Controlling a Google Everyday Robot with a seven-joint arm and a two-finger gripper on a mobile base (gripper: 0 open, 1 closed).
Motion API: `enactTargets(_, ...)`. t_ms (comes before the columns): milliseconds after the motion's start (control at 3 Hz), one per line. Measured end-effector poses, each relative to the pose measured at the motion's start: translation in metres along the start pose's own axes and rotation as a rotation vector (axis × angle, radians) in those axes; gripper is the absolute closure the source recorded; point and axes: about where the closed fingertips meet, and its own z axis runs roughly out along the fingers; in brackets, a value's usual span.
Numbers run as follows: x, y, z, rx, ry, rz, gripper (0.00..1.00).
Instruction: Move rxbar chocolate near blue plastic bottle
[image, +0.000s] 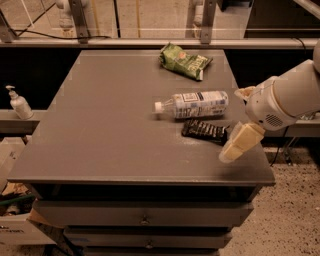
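Observation:
The rxbar chocolate (204, 130), a flat black wrapper with white lettering, lies on the grey table (100, 130) right of centre. Just behind it, almost touching, the blue plastic bottle (192, 104) lies on its side with its white cap pointing left. My gripper (233, 125) is at the table's right side, just right of the bar. It is open and empty. One cream finger (239, 142) points down toward the front right corner and the other (244, 93) shows near the bottle's base.
A green crinkled snack bag (184, 61) lies at the back of the table. A small white pump bottle (19, 104) stands on a ledge to the left. Drawers sit under the tabletop, and a railing runs behind it.

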Motion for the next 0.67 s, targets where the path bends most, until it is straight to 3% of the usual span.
enactTargets(333, 0.020, -0.007, -0.021, 0.043, -0.016, 0.017, 0.00)
enactTargets(667, 0.034, -0.013, -0.038, 0.087, -0.076, 0.031, 0.00)
